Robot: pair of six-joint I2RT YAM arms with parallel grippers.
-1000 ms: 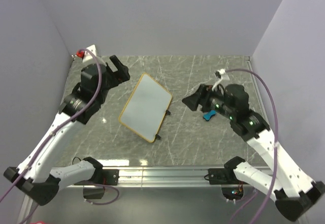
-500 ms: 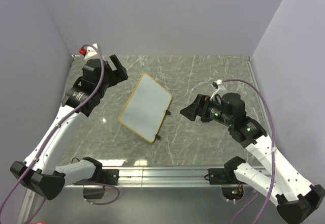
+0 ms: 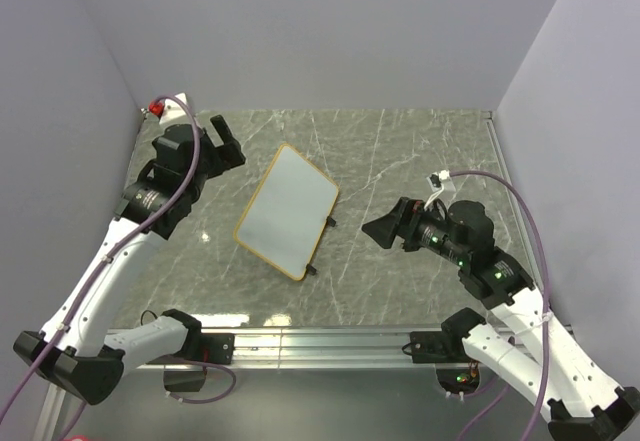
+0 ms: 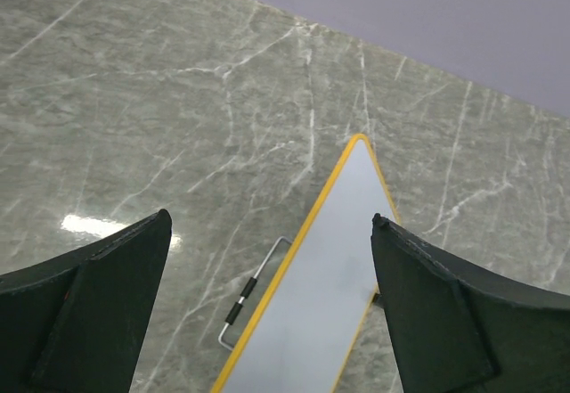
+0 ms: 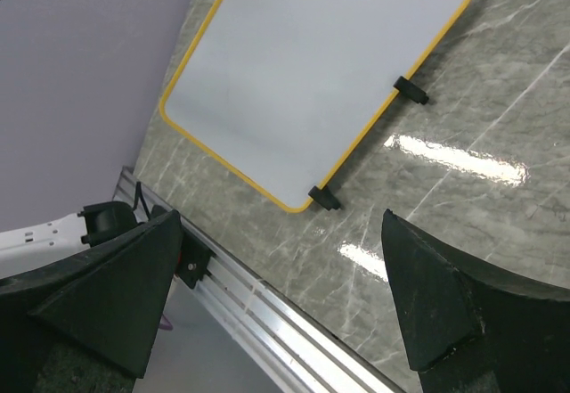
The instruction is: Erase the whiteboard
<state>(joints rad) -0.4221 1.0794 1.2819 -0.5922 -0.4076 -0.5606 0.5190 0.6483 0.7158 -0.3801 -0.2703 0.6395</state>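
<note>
The whiteboard [image 3: 288,211] lies flat and tilted at mid-table, tan-framed, with two black feet on its right edge. Its white face shows no marks. It also shows in the left wrist view [image 4: 329,277] and in the right wrist view [image 5: 312,81], feet [image 5: 411,90] included. My left gripper [image 3: 228,141] hovers open and empty off the board's far-left corner; its jaws stand wide apart in the left wrist view [image 4: 272,219]. My right gripper [image 3: 385,229] is open and empty to the right of the board, raised, and seen wide open in the right wrist view [image 5: 280,219]. The blue eraser is hidden.
A thin wire stand [image 4: 254,290] sticks out from under the board's edge. An aluminium rail [image 3: 320,339] runs along the near table edge, also in the right wrist view [image 5: 267,322]. The red and white item [image 3: 157,109] near the far-left corner is the cable plug and camera mount on my left arm. Walls close three sides.
My right arm has pulled back toward the near edge. The blue eraser seen beside it a second ago no longer shows. My left gripper shifted slightly left.
</note>
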